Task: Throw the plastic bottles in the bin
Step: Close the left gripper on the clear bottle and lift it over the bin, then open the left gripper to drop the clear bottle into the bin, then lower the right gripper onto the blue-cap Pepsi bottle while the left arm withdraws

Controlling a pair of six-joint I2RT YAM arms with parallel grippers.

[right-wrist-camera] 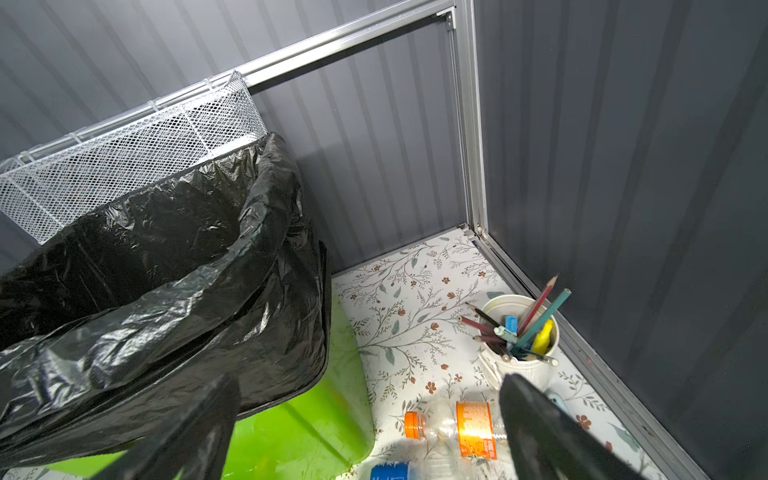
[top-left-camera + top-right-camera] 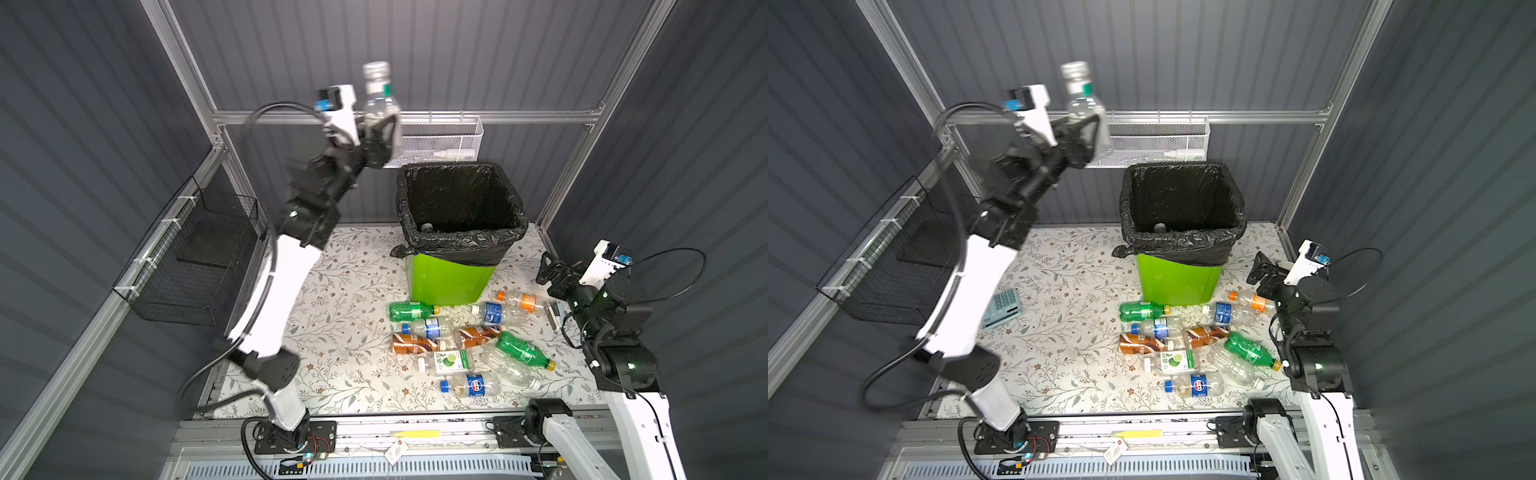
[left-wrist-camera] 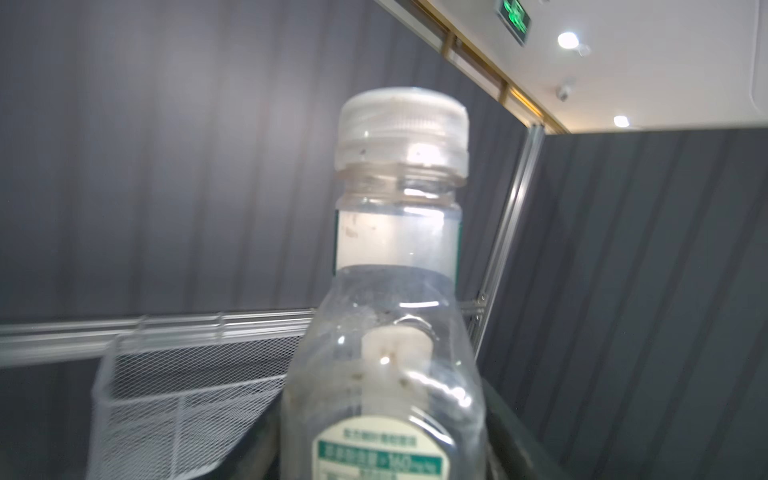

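My left gripper (image 2: 379,135) (image 2: 1084,133) is raised high, to the left of and above the bin (image 2: 449,282) (image 2: 1177,282). A clear bottle (image 2: 379,99) (image 3: 399,291) with a whitish cap stands up between its fingers, blurred; whether they still grip it does not show. The green bin, lined with a black bag, has one bottle's grey cap (image 2: 427,227) showing inside. Several bottles lie in front of it, among them a green one (image 2: 409,311) and an orange-labelled one (image 2: 521,300) (image 1: 457,428). My right gripper (image 2: 550,270) (image 1: 370,449) hangs open and empty above the orange-labelled bottle.
A white mesh basket (image 2: 440,141) hangs on the back rail just behind the bin. A black wire basket (image 2: 195,266) is fixed to the left wall. A white cup of pencils (image 1: 519,345) stands in the far right corner. A calculator (image 2: 1003,309) lies by the left arm.
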